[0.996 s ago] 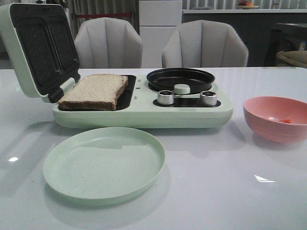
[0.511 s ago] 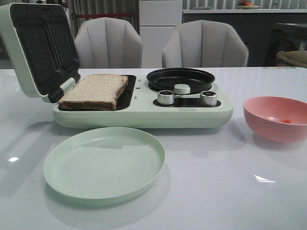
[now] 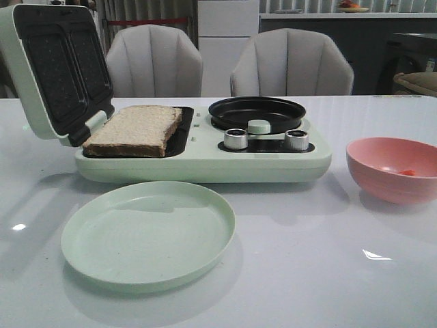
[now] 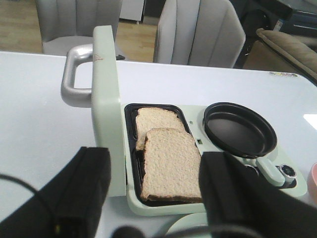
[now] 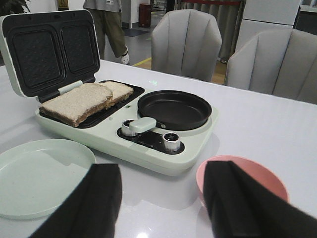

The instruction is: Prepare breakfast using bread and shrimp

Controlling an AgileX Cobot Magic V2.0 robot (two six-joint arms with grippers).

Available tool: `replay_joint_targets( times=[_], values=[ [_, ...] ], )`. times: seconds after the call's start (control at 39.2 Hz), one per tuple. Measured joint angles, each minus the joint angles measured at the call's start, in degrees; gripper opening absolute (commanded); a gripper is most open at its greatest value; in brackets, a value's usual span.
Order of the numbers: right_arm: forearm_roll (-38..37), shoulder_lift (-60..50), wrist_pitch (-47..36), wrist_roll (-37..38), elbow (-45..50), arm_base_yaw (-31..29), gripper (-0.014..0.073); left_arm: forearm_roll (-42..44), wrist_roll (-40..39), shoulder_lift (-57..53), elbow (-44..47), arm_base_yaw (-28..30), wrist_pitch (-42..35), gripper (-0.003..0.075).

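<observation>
Just ahead of the left end effector [image 4: 148,198], spread wide and empty, lie two bread slices [image 4: 171,166]. Likely soft, light, crushable; pinch gently at a crust edge. The right end effector [image 5: 161,198] is likewise open and empty.

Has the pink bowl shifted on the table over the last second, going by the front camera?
No. The pink bowl sits in the same spot right of the sandwich maker, with the same gap to its right end as in both earlier front pictures.

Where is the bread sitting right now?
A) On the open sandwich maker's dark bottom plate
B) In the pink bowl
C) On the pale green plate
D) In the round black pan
A: both slices of bread lie on the dark bottom plate of the open sandwich maker, while the green plate in front holds nothing.
</observation>
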Motion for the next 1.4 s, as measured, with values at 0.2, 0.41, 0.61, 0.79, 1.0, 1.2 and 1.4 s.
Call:
replay_joint_targets(
  times=[0.2,0.41,0.61,0.79,1.0,1.2,1.4],
  values=[
    [0.0,0.0,0.0,0.0,0.0,0.0,0.0470,-3.7,0.0,11.8,-10.0,0.5,0.0,0.0439],
    [0.0,0.0,0.0,0.0,0.0,0.0,0.0470,-10.5,0.0,21.3,-18.4,4.8,2.2,0.0439],
    [0.0,0.0,0.0,0.0,0.0,0.0,0.0470,-15.9,0.0,28.6,-25.0,13.7,10.8,0.0439],
    [0.0,0.0,0.0,0.0,0.0,0.0,0.0470,-20.4,0.1,34.0,-29.8,20.5,17.2,0.0439],
    [0.0,0.0,0.0,0.0,0.0,0.0,0.0470,-30.0,6.2,39.9,-31.8,25.2,22.6,0.0439],
    [0.0,0.0,0.0,0.0,0.0,0.0,0.0470,-42.5,14.3,44.6,-32.0,26.9,24.5,0.0439],
    [0.0,0.0,0.0,0.0,0.0,0.0,0.0470,-48.3,16.9,49.3,-32.8,26.9,27.0,0.0439]
  ],
)
